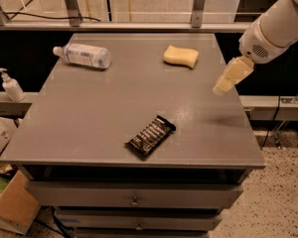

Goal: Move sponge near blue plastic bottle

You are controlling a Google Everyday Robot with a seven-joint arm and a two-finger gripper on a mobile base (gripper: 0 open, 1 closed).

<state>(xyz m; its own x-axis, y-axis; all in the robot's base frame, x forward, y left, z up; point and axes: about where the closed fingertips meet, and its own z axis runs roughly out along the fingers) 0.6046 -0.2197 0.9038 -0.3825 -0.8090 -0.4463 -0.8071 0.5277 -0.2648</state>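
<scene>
1. A dark snack bar (150,136) lies near the front of the grey table (89,123).
2. The hand (221,87) hangs over the right edge. I cannot tell if it is open or closed.
3. The sponge (181,56) sits back right, well apart from the blue plastic bottle (83,55), which lies on its side and may roll if bumped.

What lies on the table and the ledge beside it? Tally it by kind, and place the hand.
2 bottles: blue plastic bottle, pump dispenser
1 sponge
1 snack bar
Total: 4
The hand hangs over the table's right side, apart from the sponge.
</scene>
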